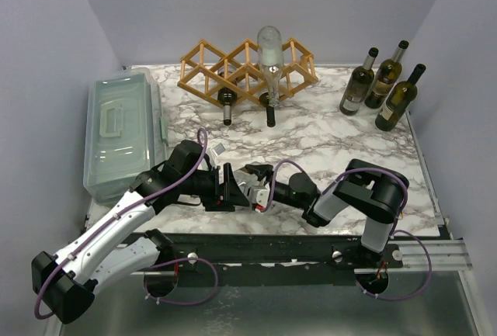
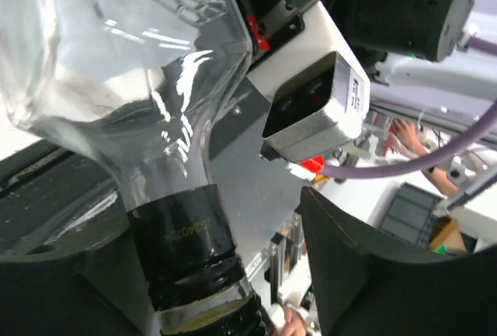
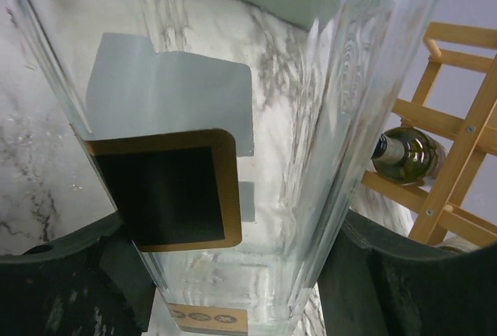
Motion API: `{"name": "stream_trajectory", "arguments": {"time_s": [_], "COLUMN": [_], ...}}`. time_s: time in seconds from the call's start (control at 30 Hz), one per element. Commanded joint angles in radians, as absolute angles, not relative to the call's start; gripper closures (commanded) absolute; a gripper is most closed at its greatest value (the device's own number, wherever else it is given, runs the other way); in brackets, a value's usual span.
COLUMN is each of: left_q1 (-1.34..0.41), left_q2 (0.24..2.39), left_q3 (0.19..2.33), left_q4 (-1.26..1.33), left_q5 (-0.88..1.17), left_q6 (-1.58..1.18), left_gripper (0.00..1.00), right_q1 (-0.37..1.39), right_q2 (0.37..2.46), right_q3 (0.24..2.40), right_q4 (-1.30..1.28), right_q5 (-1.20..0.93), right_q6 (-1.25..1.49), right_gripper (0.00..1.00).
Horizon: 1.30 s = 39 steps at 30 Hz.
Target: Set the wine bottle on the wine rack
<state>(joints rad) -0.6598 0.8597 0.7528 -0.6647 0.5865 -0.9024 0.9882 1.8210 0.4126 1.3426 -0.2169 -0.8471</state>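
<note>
Pale lilac walls box in a marble table (image 1: 334, 142). At 9 o'clock on it lies a grey-green lidded box (image 1: 120, 130). At 12 o'clock stands the wine rack (image 1: 225, 68), with dark bottles (image 1: 227, 107) in its lower cells, necks forward, and a clear bottle (image 1: 269, 53) propped in a top notch. Three more dark bottles (image 1: 384, 88) stand at 2 o'clock.

Both arms fold inward, so the left gripper (image 1: 231, 186) and right gripper (image 1: 260, 174) meet nose to nose at 6 o'clock, well apart from the rack. Between them is the wine bottle (image 3: 233, 64), also clear glass and hard to make out from above.

The right wrist view shows the right fingers (image 3: 70, 282) pressed against both sides of the bottle's body, beside a black, gold-edged label (image 3: 175, 188). That gripper is clamped and probably carries the weight, the wide body giving the surer hold.

The left gripper straddles the black-capped neck (image 2: 182, 235) with a bright gap between the neck and one finger (image 2: 365, 274). Its jaws are therefore spread and not gripping (likely placed to steady the neck or take over). The bottle is not yet on the rack.
</note>
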Motion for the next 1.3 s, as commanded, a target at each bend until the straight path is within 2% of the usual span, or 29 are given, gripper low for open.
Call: {"name": "stream_trajectory", "arguments": {"time_s": [0.0,0.1,0.33,0.47,0.53,0.6,0.73,0.9,1.03,1.07,1.17,1.23,1.27], "left_q1": [-0.656,-0.625,-0.592,-0.588,-0.589,-0.591,-0.601,-0.607,-0.615,-0.615,-0.615,-0.615,-0.615], "left_q2": [0.882,0.889,0.911,0.911,0.917,0.926,0.946,0.978,0.994,0.994,0.99,0.982,0.973], "left_q3": [0.745,0.791,0.827,0.809,0.801,0.79,0.768,0.767,0.764,0.764,0.765,0.767,0.768], "left_q4": [-0.648,-0.744,-0.787,-0.78,-0.768,-0.763,-0.741,-0.732,-0.718,-0.717,-0.718,-0.717,-0.716], "left_q5": [0.747,0.737,0.743,0.746,0.768,0.791,0.796,0.805,0.814,0.811,0.796,0.774,0.754], "left_q6": [-0.874,-0.799,-0.776,-0.797,-0.796,-0.792,-0.789,-0.776,-0.778,-0.777,-0.772,-0.766,-0.761], "left_gripper": [0.29,0.24,0.24,0.35,0.48,0.56,0.57,0.5,0.49,0.51,0.72,0.93,1.0], "right_q1": [0.995,0.994,0.994,0.995,0.994,0.994,0.994,0.994,0.995,0.994,0.994,0.996,0.996], "right_q2": [1.81,1.762,1.679,1.674,1.675,1.674,1.654,1.641,1.64,1.639,1.627,1.618,1.615], "right_q3": [0.382,0.357,0.33,0.336,0.345,0.353,0.371,0.386,0.413,0.417,0.423,0.414,0.41], "right_q4": [1.575,1.512,1.418,1.419,1.406,1.395,1.34,1.314,1.274,1.264,1.229,1.231,1.245], "right_q5": [-0.321,-0.323,-0.308,-0.327,-0.331,-0.339,-0.369,-0.358,-0.357,-0.358,-0.36,-0.353,-0.343], "right_q6": [-0.849,-0.882,-0.956,-0.964,-0.978,-0.988,-1.019,-1.045,-1.074,-1.084,-1.104,-1.102,-1.082], "right_gripper": [1.0,0.99,0.99,0.99,1.0,0.99,0.99,0.99,1.0,0.99,0.99,0.99,0.93]}}
